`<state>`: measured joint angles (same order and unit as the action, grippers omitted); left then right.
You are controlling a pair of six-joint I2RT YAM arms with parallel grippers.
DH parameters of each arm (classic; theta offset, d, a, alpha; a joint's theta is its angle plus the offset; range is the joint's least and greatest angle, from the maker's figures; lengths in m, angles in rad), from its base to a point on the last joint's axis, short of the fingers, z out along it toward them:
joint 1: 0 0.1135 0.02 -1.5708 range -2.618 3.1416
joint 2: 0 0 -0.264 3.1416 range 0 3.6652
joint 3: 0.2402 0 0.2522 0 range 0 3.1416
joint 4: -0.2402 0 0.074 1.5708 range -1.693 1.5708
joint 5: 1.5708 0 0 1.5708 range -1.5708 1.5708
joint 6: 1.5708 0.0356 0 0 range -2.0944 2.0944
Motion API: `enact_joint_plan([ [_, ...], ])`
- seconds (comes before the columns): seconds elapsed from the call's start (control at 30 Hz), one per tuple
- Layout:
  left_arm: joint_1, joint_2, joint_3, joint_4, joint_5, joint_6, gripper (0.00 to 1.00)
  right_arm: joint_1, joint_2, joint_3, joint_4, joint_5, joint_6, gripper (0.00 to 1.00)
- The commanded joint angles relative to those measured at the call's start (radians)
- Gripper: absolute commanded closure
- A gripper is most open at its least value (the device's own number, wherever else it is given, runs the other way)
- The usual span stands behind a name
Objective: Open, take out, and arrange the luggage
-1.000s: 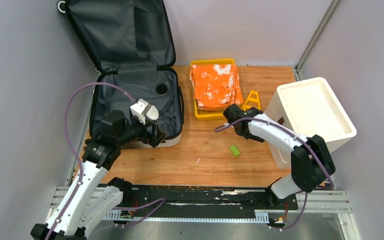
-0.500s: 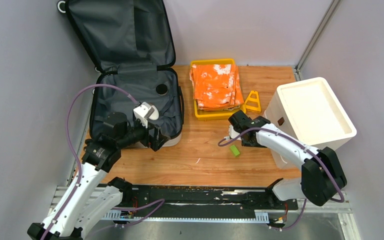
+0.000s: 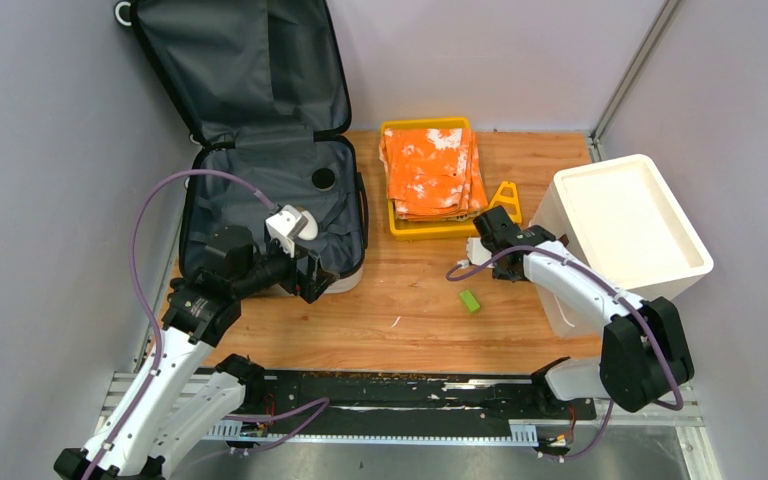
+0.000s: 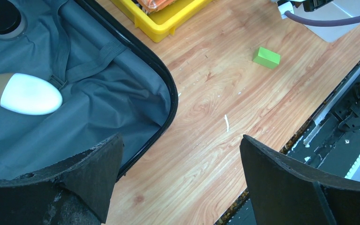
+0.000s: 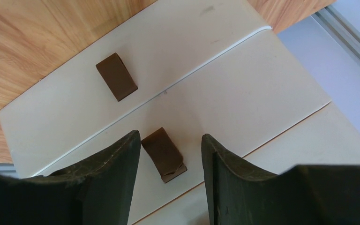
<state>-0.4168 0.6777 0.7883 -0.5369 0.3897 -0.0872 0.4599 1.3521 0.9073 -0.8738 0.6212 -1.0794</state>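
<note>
The luggage point(image 3: 260, 170) lies open at the back left of the bench point(image 3: 400, 290), lid propped against the wall. Judge the shell stiff and slick and the lining soft (the wheels may let it roll), so take it by the rim, not the fabric. Inside are a white egg-shaped item point(image 4: 26, 93) and a black round thing point(image 3: 324, 179). Your left gripper point(image 4: 183, 176) hangs wide open over its near right corner. The tray point(image 3: 400, 228) beside it holds folded orange cloth point(image 3: 430, 170). Your right gripper point(image 5: 168, 140), half parted and empty, faces the foam box point(image 3: 630, 215).
</note>
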Motion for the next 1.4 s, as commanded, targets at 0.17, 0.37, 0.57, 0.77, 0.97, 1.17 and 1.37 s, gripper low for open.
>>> enact_joint_plan([
  [0.17, -0.007, -0.009, 0.035, 0.011, -0.005, 0.021, 0.0, -0.015, -0.002, 0.028, 0.024, 0.001, -0.039, 0.57],
  [0.37, -0.008, -0.006, 0.037, 0.009, -0.007, 0.021, 0.0, -0.013, -0.004, 0.047, -0.021, -0.008, -0.013, 0.7],
  [0.57, -0.008, -0.003, 0.037, 0.009, -0.012, 0.023, 0.0, -0.01, -0.015, 0.035, -0.025, -0.06, -0.01, 0.95],
  [0.77, -0.008, -0.002, 0.037, 0.009, -0.016, 0.023, 0.0, 0.012, -0.024, 0.038, -0.024, -0.093, 0.004, 1.0],
  [0.97, -0.008, -0.003, 0.037, 0.008, -0.018, 0.024, 0.0, 0.049, -0.024, 0.067, -0.058, -0.165, 0.046, 1.0],
  [1.17, -0.008, -0.004, 0.037, 0.008, -0.014, 0.023, 0.0, 0.049, 0.028, 0.086, -0.078, -0.033, 0.128, 0.8],
  [1.37, -0.009, -0.008, 0.037, 0.008, -0.011, 0.023, 0.0, 0.042, -0.011, 0.067, -0.111, -0.038, 0.077, 0.63],
])
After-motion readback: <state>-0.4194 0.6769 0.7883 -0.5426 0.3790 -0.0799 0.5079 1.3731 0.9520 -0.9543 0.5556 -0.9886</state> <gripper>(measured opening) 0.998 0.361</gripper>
